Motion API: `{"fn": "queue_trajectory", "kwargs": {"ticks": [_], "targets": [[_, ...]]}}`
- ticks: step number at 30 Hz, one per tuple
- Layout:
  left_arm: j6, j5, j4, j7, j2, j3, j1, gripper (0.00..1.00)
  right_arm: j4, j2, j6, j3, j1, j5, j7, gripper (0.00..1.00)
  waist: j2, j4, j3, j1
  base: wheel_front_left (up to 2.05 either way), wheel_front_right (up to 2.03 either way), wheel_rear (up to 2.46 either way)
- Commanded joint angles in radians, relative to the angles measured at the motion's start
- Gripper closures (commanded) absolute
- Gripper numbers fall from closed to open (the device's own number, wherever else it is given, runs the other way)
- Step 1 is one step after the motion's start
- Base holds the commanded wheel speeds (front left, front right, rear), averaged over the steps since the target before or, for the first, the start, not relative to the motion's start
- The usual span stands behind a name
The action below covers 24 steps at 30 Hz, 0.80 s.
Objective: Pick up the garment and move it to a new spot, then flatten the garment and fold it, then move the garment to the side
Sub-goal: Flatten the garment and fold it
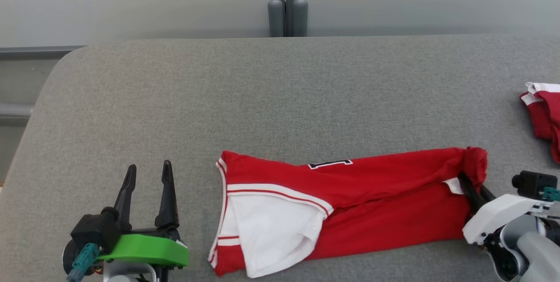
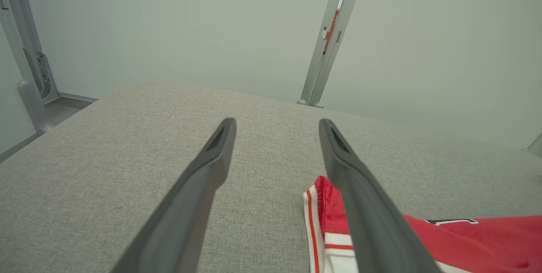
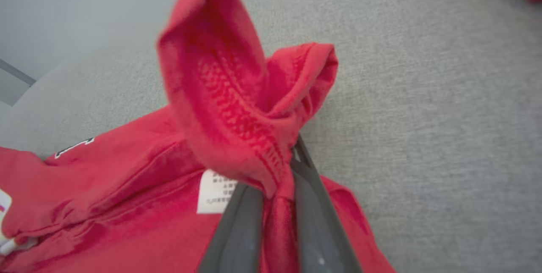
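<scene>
The garment (image 1: 372, 203) is a red shirt with white sleeve and striped trim, lying folded lengthwise across the near part of the grey table (image 1: 280, 98). My right gripper (image 1: 470, 186) is shut on the garment's right end, and the cloth (image 3: 237, 108) bunches up above its two fingers (image 3: 313, 218). A white label (image 3: 216, 191) shows beside them. My left gripper (image 1: 148, 170) stands open at the lower left, apart from the garment's left edge. In the left wrist view that gripper (image 2: 277, 125) is spread wide over bare table, with the garment's corner (image 2: 328, 205) beside its right finger.
A second red and white cloth (image 1: 544, 113) lies at the table's right edge. A grey post (image 1: 286, 2) stands behind the table against the pale wall. The table's left edge curves away near a grey rail (image 1: 26, 50).
</scene>
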Motion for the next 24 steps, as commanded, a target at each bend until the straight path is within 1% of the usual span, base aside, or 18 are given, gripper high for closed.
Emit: {"fn": "queue_trajectory", "kwargs": {"ticks": [1, 6, 9, 11, 15, 20, 24], "targets": [[-0.004, 0.004, 0.0, -0.003, -0.004, 0.007, -0.004, 0.0, 0.01, -0.024, 0.0, -0.012, -0.013, 0.014, -0.013, 1.0, 0.0, -0.006, -0.005, 0.0, 0.0, 0.0, 0.0], [-0.012, 0.014, -0.001, -0.003, -0.007, 0.018, 0.006, 0.0, 0.048, -0.104, 0.0, -0.044, -0.041, 0.027, -0.026, 1.0, 0.0, -0.014, -0.011, 0.0, 0.0, 0.0, 0.0], [-0.015, 0.017, 0.001, -0.003, -0.009, 0.024, 0.014, 0.0, 0.056, -0.137, 0.0, -0.05, -0.052, 0.03, -0.028, 1.0, 0.0, -0.016, -0.017, 0.0, 0.0, 0.0, 0.0], [-0.018, 0.018, 0.003, -0.003, -0.011, 0.027, 0.018, 0.0, 0.039, -0.15, 0.0, -0.049, -0.059, 0.045, -0.02, 1.0, 0.0, -0.017, -0.023, 0.0, 0.0, 0.0, 0.0], [-0.019, 0.018, 0.011, -0.003, -0.014, 0.033, 0.029, 0.0, -0.068, -0.141, 0.0, -0.029, -0.057, 0.091, 0.016, 1.0, 0.0, -0.017, -0.04, 0.0, 0.0, 0.0, 0.0], [-0.022, 0.018, 0.025, -0.003, -0.017, 0.034, 0.036, 0.0, -0.243, -0.133, 0.0, -0.009, -0.018, 0.121, 0.053, 1.0, 0.0, -0.004, -0.063, 0.0, 0.0, 0.0, 0.0], [-0.024, 0.016, 0.035, -0.003, -0.017, 0.036, 0.042, 0.0, -0.382, -0.105, 0.0, 0.006, 0.023, 0.147, 0.09, 1.0, 0.0, 0.02, -0.078, 0.0, 0.0, 0.0, 0.0]]}}
